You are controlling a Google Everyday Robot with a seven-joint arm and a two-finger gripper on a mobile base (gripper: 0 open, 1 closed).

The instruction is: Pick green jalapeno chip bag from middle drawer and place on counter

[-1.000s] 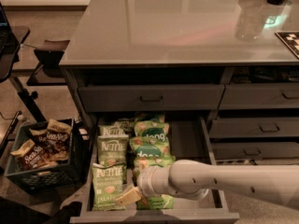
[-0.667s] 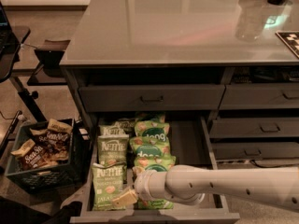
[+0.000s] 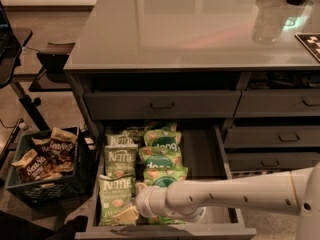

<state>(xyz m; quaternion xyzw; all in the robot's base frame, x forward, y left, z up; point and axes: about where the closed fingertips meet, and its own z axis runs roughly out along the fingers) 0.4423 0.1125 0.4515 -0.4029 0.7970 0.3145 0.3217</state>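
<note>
While the arm reaches in from the right of the view across the front of the open middle drawer (image 3: pixel 202 151), the gripper (image 3: pixel 125 215) sits low on the frontmost green jalapeno chip bag (image 3: pixel 112 199), near the drawer's left front corner. The jaws are apart. More pale Kettle bags (image 3: pixel 121 159) lie behind it, with brighter dang bags (image 3: pixel 161 145) just beside them. Above, the bench (image 3: pixel 190 29) gleams. A black crate (image 3: pixel 50 186) of brown bags stands left of the drawer.
</note>
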